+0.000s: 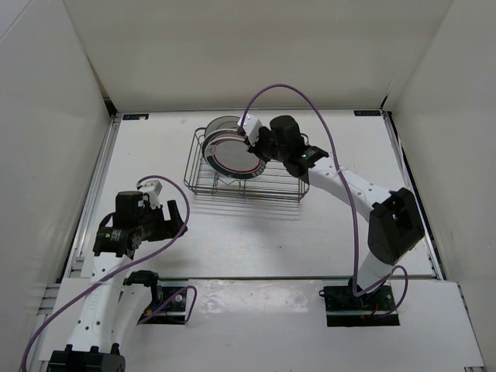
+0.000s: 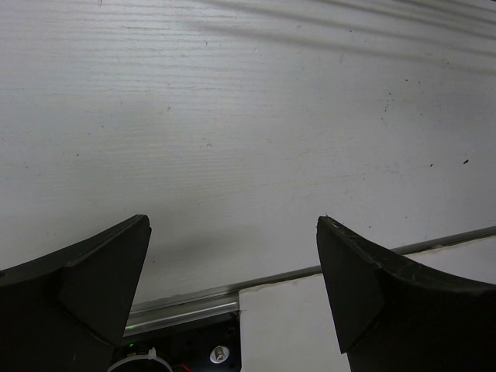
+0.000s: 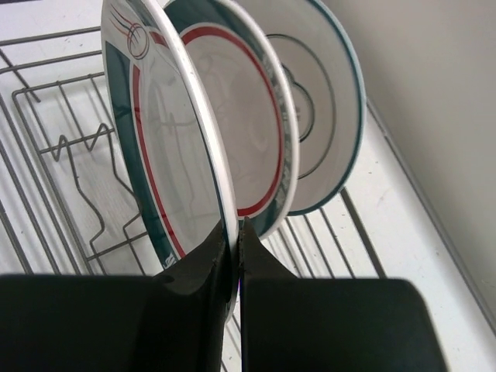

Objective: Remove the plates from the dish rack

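Note:
The dish rack (image 1: 256, 191) of grey wire stands at the table's far middle. A white plate with teal rim and red ring (image 1: 232, 155) stands on edge in it. The grey-rimmed plate (image 1: 220, 125) stands behind. My right gripper (image 1: 254, 146) is shut on the near plate's rim. In the right wrist view the fingers (image 3: 236, 225) pinch the white edge of the teal-rimmed plate (image 3: 155, 139). A second teal-and-red face (image 3: 248, 116) shows just behind it, then the grey-rimmed plate (image 3: 325, 101). My left gripper (image 1: 177, 217) is open and empty near the front left, over bare table (image 2: 232, 225).
Wavy wire dividers (image 3: 77, 155) fill the rack's free half to the right of the plates. White walls enclose the table on three sides. A metal rail (image 2: 186, 302) runs along the table's front edge under the left gripper.

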Robot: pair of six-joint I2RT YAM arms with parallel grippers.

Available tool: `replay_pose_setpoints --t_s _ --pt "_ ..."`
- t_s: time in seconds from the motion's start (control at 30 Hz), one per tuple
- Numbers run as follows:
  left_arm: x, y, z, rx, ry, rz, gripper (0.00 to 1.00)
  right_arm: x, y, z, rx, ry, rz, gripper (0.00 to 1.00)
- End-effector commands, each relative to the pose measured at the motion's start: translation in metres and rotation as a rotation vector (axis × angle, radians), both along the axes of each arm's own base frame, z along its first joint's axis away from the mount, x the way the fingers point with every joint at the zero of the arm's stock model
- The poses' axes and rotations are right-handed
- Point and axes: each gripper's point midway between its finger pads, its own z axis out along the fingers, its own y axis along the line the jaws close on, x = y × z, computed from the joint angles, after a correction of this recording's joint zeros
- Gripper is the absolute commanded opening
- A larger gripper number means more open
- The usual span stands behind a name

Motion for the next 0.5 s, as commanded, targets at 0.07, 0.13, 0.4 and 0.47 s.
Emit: replay_pose_setpoints --t_s 0.07,0.13,0.4,0.47 --pt "-0.001 -0.003 0.001 -0.015 -0.008 -0.01 1.0 0.018 -0.014 0.104 0.163 -0.198 -0.112 0.0" --pt "-0.001 -0.002 0.001 -0.009 -0.01 -0.011 1.0 0.026 -0.025 0.123 0.219 -0.186 -0.218 0.0" --pt "-0.001 -0.003 0.004 -0.014 -0.024 -0.009 1.0 0.016 -0.076 0.175 0.345 -0.159 -0.442 0.0" --pt "-0.001 -0.003 0.003 -0.015 -0.02 -0.007 1.0 0.002 -0.09 0.189 0.391 -0.145 -0.471 0.0"
